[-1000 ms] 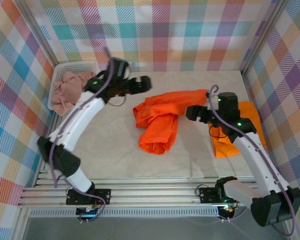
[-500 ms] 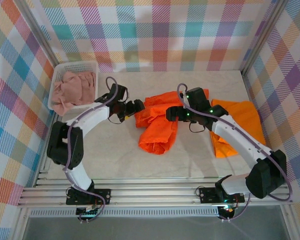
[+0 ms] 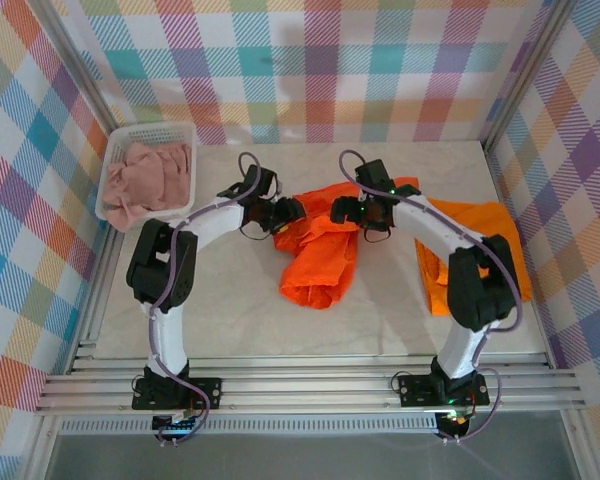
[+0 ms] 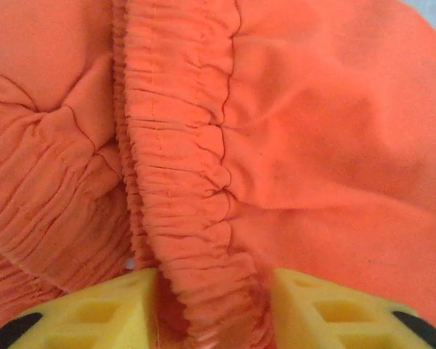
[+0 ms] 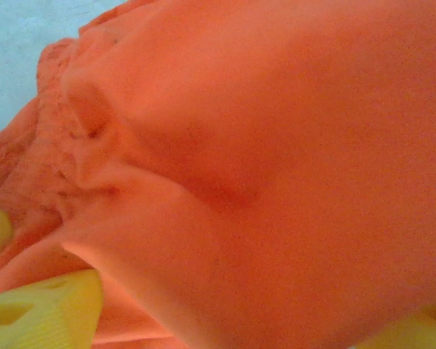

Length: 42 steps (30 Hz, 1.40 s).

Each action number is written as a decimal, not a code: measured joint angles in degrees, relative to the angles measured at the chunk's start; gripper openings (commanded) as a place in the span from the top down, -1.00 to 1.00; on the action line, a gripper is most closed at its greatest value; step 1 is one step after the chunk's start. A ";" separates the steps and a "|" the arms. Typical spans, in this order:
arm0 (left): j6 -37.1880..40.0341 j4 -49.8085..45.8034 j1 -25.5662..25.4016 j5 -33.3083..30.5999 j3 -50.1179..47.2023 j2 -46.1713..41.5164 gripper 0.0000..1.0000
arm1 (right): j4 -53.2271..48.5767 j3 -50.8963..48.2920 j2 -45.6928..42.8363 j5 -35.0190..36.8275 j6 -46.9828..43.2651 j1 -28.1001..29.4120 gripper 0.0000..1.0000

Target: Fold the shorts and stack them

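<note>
The left gripper [image 4: 214,291] pinches the gathered waistband [image 4: 196,196] of the crumpled orange shorts [image 3: 320,255] lying in the middle of the table [image 3: 230,310], the right gripper [image 3: 342,210] gapes over their cloth, and I'd worry a one-sided pull twists the heap instead of spreading it.

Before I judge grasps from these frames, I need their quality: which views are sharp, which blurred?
Left wrist: sharp, waistband stitching on the orange shorts reads clearly. Right wrist: soft, the cloth nearly featureless, its yellow finger blurred. Top external: evenly lit, crisp, faint shadows only.
</note>
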 measured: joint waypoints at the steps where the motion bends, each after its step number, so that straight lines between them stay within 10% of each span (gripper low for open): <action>1: -0.22 0.13 -0.09 0.04 -0.11 0.17 0.94 | 0.31 1.07 1.68 -0.48 -0.07 -0.04 -0.44; 8: -0.09 -1.20 0.00 -1.55 -1.07 -2.89 1.00 | 2.62 7.85 11.08 -8.15 2.19 -0.02 0.23; 16: 2.45 -6.58 2.97 -9.79 -0.24 -26.16 1.00 | 3.34 33.27 24.61 -20.70 5.51 3.39 0.82; 26: 3.30 -7.06 -6.49 -15.54 0.55 -30.14 0.69 | 1.92 49.53 24.79 -25.42 5.35 3.08 0.08; 35: 3.61 -6.21 -16.55 -13.79 2.71 -15.76 -0.94 | 3.93 9.09 0.46 -18.62 1.88 -10.16 -0.33; 42: 4.55 -9.64 -7.26 -14.19 1.75 -24.85 -0.85 | 6.01 -11.45 -22.60 -15.04 -1.77 -6.56 -0.47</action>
